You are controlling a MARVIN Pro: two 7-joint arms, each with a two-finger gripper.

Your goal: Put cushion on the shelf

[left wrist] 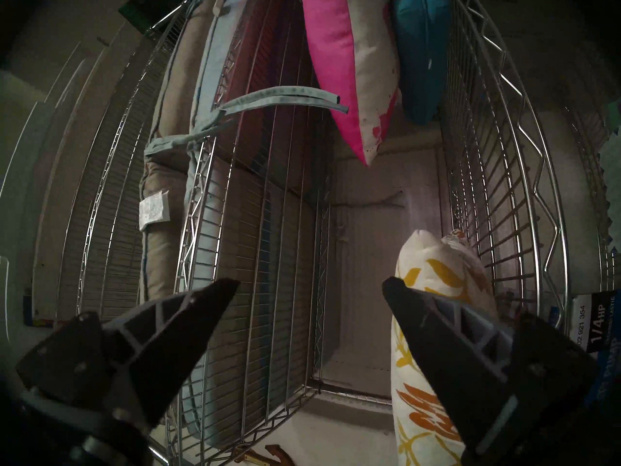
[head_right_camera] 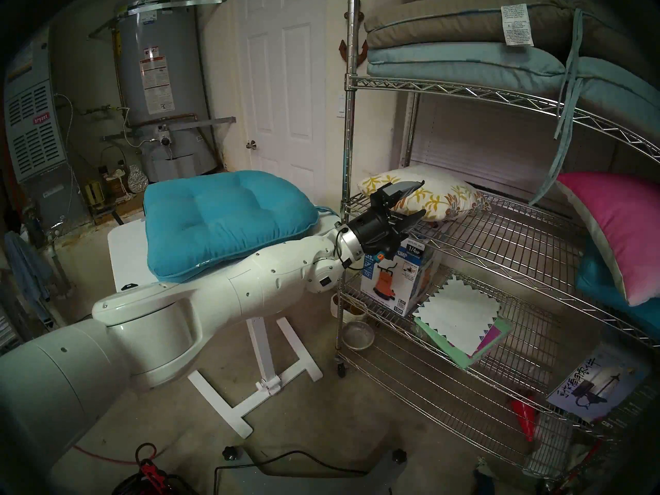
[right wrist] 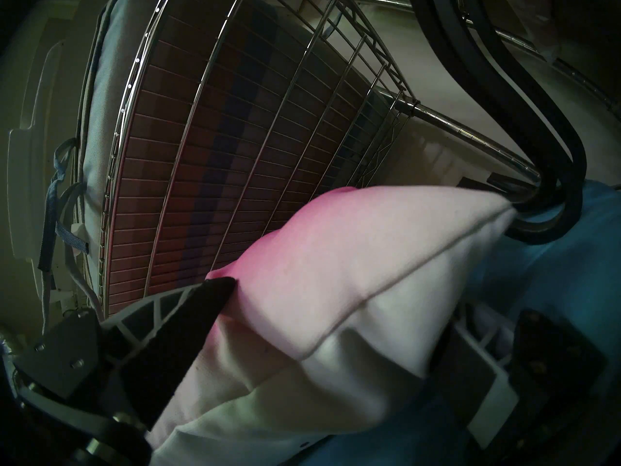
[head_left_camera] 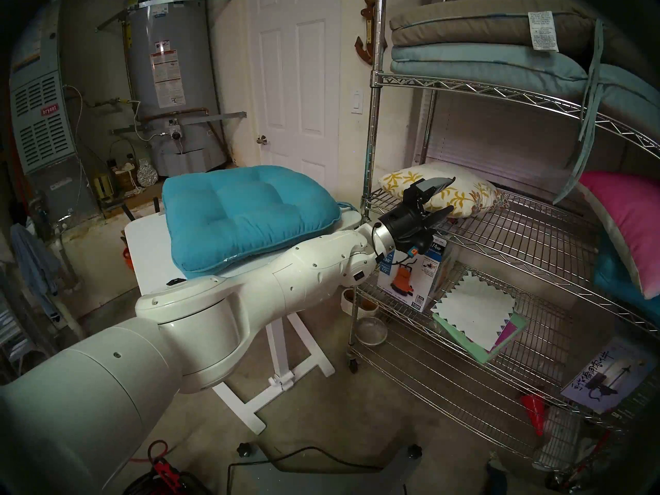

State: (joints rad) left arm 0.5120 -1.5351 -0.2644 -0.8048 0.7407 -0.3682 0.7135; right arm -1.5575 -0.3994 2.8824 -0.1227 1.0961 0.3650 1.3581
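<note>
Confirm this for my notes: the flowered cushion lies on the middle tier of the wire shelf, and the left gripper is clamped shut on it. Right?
Not quite. The flowered cushion does lie on the wire shelf, but the left gripper is open, its jaws spread wide with nothing between them. The left wrist view shows the gap clearly.

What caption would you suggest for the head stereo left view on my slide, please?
Floral cushion resting on the wire shelf, with the open left hand just in front of it.
</note>
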